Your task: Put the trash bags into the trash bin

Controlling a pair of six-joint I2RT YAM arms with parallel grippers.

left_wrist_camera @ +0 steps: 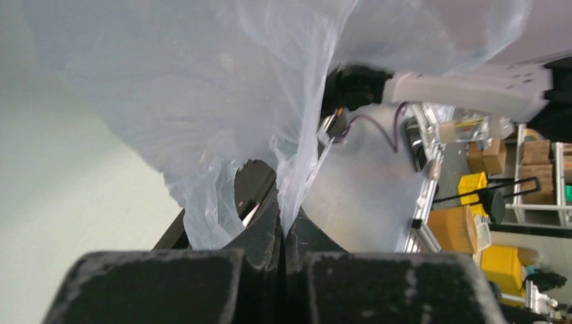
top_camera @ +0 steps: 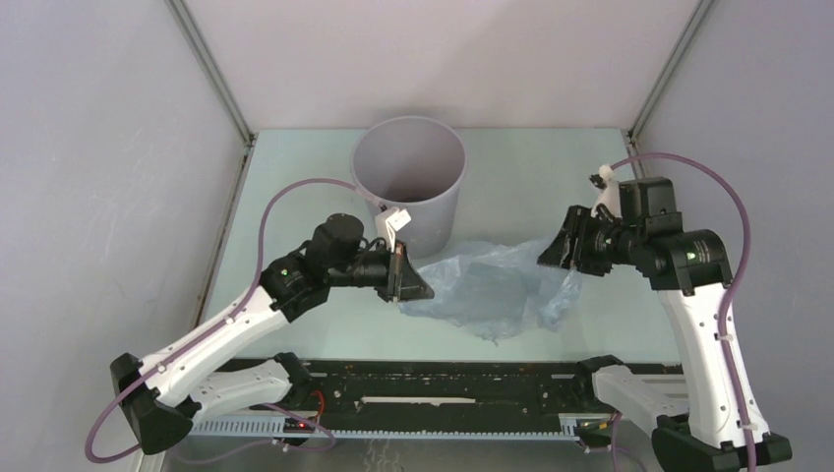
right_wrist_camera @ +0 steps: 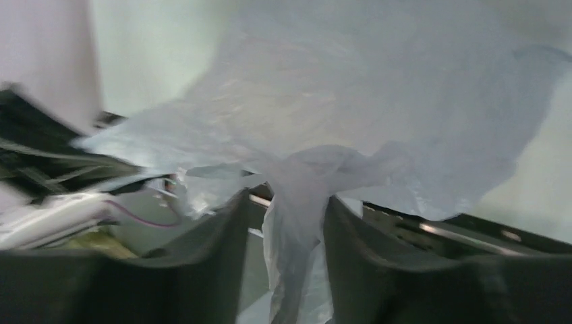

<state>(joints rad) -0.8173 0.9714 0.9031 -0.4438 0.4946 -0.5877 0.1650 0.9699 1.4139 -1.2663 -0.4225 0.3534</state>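
Your left gripper (left_wrist_camera: pixel 284 233) clamps an edge of the thin, wrinkly, translucent pale-blue plastic film bag (top_camera: pixel 487 285), mid-table, just nearside of the smooth grey tapered round bin (top_camera: pixel 438 211) by the far edge. Film bunches between the fingers of your right gripper (right_wrist_camera: pixel 287 202); they are open, not pinching it. Probably spreading it.

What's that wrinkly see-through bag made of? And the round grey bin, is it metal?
The bag looks like very thin plastic film. It is pale blue, see-through and crinkled, and it bunches up where the left gripper pinches it. The bin is probably hard plastic rather than metal. It is plain grey with smooth, matt walls, and it has no metallic shine.
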